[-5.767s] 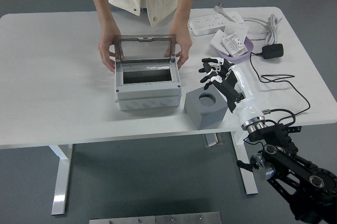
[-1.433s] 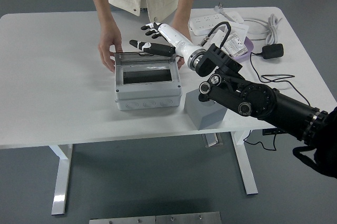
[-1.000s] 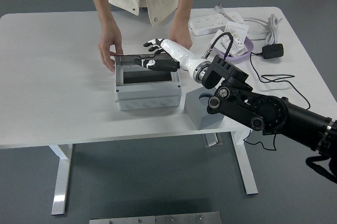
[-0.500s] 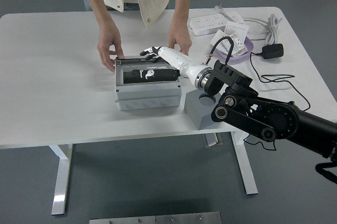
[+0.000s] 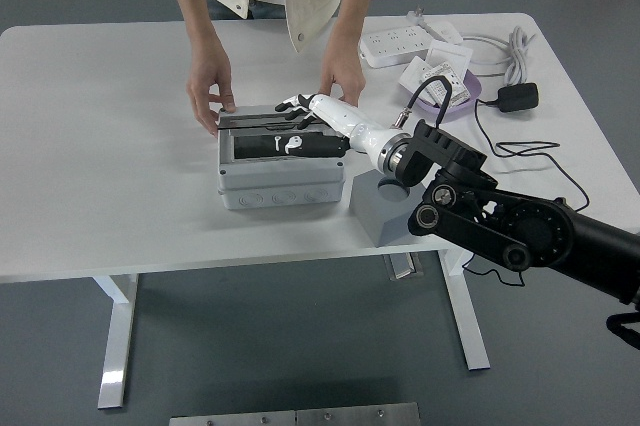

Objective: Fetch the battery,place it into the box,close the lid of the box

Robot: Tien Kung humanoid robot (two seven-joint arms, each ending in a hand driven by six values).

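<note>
The grey box [image 5: 281,186] stands mid-table, and its smoky clear lid [image 5: 262,123] is still partway open, tilted above it. My right hand [image 5: 291,138] rests palm-down on the lid with its fingers stretched out, holding nothing. A person at the far side has one hand [image 5: 212,96] at the box's back left corner and the other hand [image 5: 340,80] at its back right. No loose battery shows on the table; the box's inside is hidden under the lid and my hand. Battery packs [image 5: 440,81] lie in a purple bowl [image 5: 466,101] to the right.
A grey block [image 5: 384,216] with a round hole stands right of the box, under my forearm. A white power strip [image 5: 396,44], a coiled white cable [image 5: 510,51] and a black adapter [image 5: 518,97] with its cord lie at the back right.
My right hand swung from beside the grey block over to the box and pushed the upright lid partway down. The person's hands stayed at the box's back corners.
</note>
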